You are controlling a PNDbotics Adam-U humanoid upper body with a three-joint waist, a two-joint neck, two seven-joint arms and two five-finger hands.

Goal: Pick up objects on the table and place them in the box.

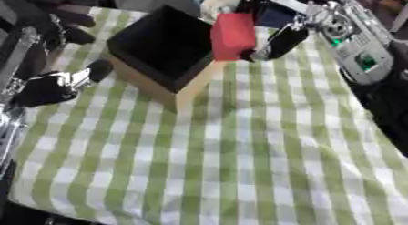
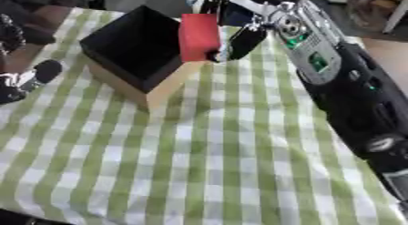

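Red block (image 1: pixel 232 36) is in the right hand (image 1: pixel 280 43), fingers holding it by its right side, held up at the near-right rim of the box (image 1: pixel 163 48). It overlaps the rim in both views, so it looks part over the opening and part over the wall; can't tell how much clearance there is underneath.

Box is open-topped, black inside, tan outside, sitting cornerwise on the green-and-white checked cloth (image 1: pixel 239 165) covering the surface. Can't see anything in it; the interior reads as plain black.

Left hand (image 2: pixel 30 78) is raised at the left edge, just beside the box's left corner and not touching it. Its fingers are open, not curled. It carries nothing that I can see.

My read: this is the carry to the box, release still to come. To do it well:
- carry the block further in toward the box centre before letting go, since at the rim it could catch the wall and tip out onto the cloth
- lower it into the opening rather than dropping from height
- keep the block's long face roughly parallel to the box wall so a corner doesn't hang up
- open the fingers away from the wall, then lift straight up so the hand doesn't drag the box

No other loose objects visible on the cloth.
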